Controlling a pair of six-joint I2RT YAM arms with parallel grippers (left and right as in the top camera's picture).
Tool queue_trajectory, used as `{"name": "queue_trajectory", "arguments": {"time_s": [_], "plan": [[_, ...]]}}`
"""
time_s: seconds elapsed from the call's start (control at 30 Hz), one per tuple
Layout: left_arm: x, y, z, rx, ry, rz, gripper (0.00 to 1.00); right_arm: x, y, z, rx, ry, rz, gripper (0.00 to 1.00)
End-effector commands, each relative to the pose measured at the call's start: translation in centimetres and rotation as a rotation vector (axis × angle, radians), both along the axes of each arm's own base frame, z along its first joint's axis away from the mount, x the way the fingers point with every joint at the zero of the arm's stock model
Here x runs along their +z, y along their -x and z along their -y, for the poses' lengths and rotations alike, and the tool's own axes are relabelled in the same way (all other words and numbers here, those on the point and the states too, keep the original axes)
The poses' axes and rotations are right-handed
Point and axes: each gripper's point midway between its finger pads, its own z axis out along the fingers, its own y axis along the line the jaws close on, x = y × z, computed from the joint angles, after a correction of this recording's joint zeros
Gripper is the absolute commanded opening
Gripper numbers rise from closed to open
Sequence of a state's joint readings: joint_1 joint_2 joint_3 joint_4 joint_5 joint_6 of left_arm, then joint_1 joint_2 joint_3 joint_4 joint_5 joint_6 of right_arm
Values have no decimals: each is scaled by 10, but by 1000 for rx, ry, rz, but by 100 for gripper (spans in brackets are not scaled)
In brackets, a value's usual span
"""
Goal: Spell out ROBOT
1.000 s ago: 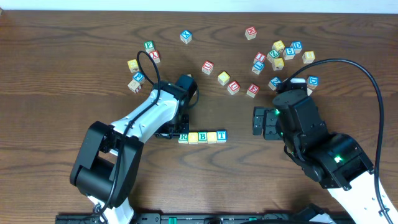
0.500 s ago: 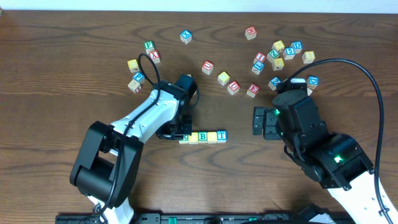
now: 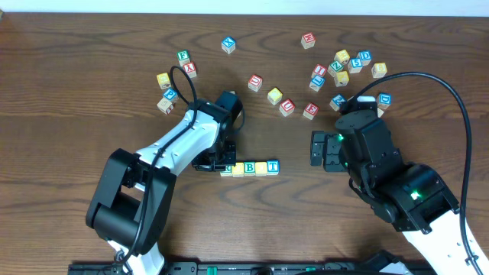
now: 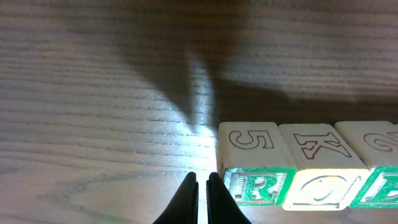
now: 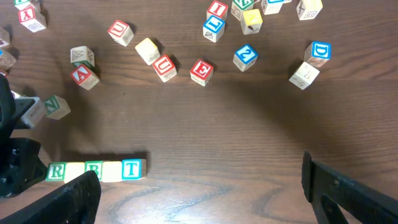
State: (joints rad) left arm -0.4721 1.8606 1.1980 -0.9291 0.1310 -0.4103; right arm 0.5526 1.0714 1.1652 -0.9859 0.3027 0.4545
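Apparently finished: cube row (image 3: 249,167) reads ROBOT, lower centre overhead. Left hand (image 4: 202,193) closed, empty, beside R cube (image 4: 255,183); right hand (image 3: 315,149) wide open, empty.

Dark wooden table (image 3: 69,84), cube row (image 3: 250,168), scattered letter cubes (image 3: 341,56)

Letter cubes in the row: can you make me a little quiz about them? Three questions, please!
1. True or false: the left gripper is clamped around the R cube.
2. What colour is the letter on the T cube? A) red B) blue C) green
3. Fill in: the row holds ___ cubes.
Key: 1 false, it is shut beside the cube and holds nothing; 2 B; 3 five.
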Motion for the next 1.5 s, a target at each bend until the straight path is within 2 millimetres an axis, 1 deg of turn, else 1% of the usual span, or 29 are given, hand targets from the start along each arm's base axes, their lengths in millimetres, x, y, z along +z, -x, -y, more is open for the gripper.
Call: {"name": "queue_trajectory", "arguments": {"time_s": [0.0,0.1,0.23,0.3,0.37,0.43,0.5,0.6,0.63,0.67,0.7,0.77,0.8,0.83,0.87,1.0,1.17,1.23,1.33,1.47], "plan": [[1,-3,-12,-11,-41,26,7,-1,0,2,-1,8,0,99],[1,-10,-29,18,-104,49,7,0,0,2,-1,8,1,99],[4,-19,-48,70,-127,66,7,-1,0,2,-1,8,0,99],[9,-23,-56,89,-120,79,7,-1,0,2,-1,8,0,99],[19,-28,-64,105,-107,108,7,-1,0,2,-1,8,0,99],[33,-32,-70,109,-91,149,7,-1,0,2,-1,8,0,99],[53,-35,-71,94,-69,209,7,0,0,2,-1,8,1,99],[96,-36,-70,84,-21,345,8,0,0,2,-1,8,1,99],[115,-34,-70,88,0,405,9,0,0,2,-1,8,1,99],[129,-32,-71,91,15,447,15,-1,0,2,-1,8,0,99],[143,-29,-72,95,34,492,24,-1,0,2,-1,8,0,99],[176,-20,-74,112,75,601,50,-1,0,2,-1,8,0,99],[193,-14,-76,120,98,658,58,-1,0,2,-1,8,0,99],[213,-5,-75,126,145,725,90,-1,0,2,-1,8,0,99],[227,2,-75,126,173,775,100,-1,0,2,-1,8,0,99],[272,31,-84,132,239,955,99,-1,0,2,-1,8,0,99],[309,65,-94,138,303,1126,99,-1,0,2,-1,8,0,99],[316,78,-101,147,304,1172,99,0,0,2,-1,8,1,99],[325,94,-106,146,323,1228,99,-1,0,2,-1,8,0,99],[331,106,-110,99,311,1277,99,-1,0,2,-1,8,0,99]]}}
